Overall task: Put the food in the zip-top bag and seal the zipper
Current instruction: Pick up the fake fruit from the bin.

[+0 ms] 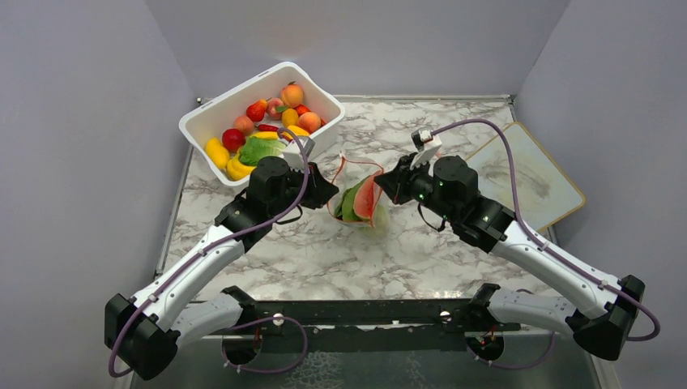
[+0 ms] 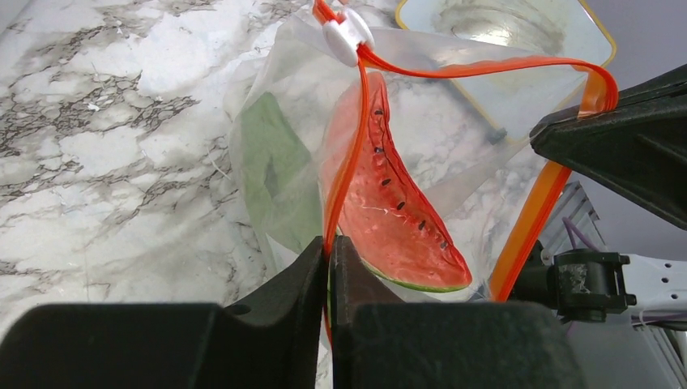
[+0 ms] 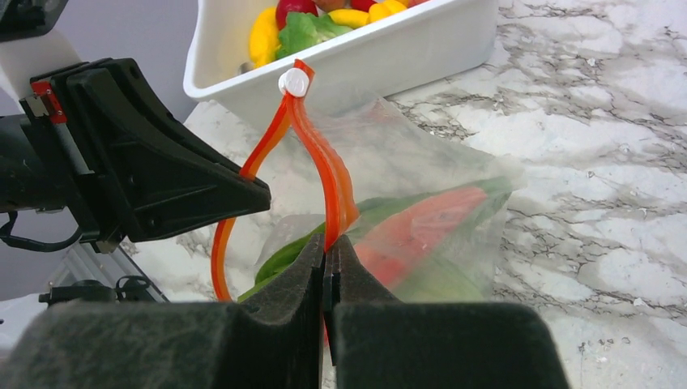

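The clear zip-top bag (image 1: 360, 203) hangs between my two grippers at the table's middle. Inside it are a red watermelon slice (image 2: 397, 215) and a green leafy piece (image 2: 271, 174). Its orange-red zipper (image 2: 486, 69) gapes in a loop, with a white slider (image 2: 347, 36) at the far end. My left gripper (image 2: 330, 247) is shut on one side of the zipper strip. My right gripper (image 3: 328, 247) is shut on the other side of the strip (image 3: 332, 182). More food (image 1: 267, 121) lies in the white tub.
The white tub (image 1: 324, 97) stands at the back left, just behind my left gripper (image 1: 324, 188). A flat board with a yellow edge (image 1: 535, 174) lies at the right, beside my right arm.
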You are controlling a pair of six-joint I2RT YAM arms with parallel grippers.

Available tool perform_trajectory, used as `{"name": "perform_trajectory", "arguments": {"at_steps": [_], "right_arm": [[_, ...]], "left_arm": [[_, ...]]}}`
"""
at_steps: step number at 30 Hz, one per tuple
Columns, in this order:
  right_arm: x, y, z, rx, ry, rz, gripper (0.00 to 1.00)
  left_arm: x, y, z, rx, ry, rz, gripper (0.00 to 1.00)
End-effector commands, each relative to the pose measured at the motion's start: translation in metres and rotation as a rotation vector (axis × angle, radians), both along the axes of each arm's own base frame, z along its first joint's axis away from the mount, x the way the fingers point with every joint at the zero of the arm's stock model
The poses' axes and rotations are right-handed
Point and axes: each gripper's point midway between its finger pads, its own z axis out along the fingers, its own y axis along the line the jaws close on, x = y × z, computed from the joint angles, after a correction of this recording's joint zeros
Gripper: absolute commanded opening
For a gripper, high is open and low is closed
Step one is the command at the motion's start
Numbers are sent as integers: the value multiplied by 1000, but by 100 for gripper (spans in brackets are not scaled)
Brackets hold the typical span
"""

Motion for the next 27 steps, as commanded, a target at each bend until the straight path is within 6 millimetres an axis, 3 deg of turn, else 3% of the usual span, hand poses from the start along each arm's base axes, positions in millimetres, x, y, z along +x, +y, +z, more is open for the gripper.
{"name": "perform_trajectory", "arguments": {"at_steps": [1,5,11,15,19,24,27], "right_arm": [[1,0,11,46,-8,-21,1],[5,-2,-3,14,18,-41,1],[1,1,-2,37,14,-21,1],[-1,3,-7,29,18,-3,1],[-6,7,-10,40,23,33,1],[-14,13,-6,58,29,88,1],[-17,14,-5,65,23,104,1]], "left_arm": [[-2,-4,8,-29,-18,-23,14],[1,0,5,1,-20,-4,29],[6,9,8,69,-44,28,53],[17,30,17,155,-93,119,62],[29,55,32,238,-152,233,79],[51,88,44,392,-199,388,93],[68,106,46,469,-202,458,97]]}}
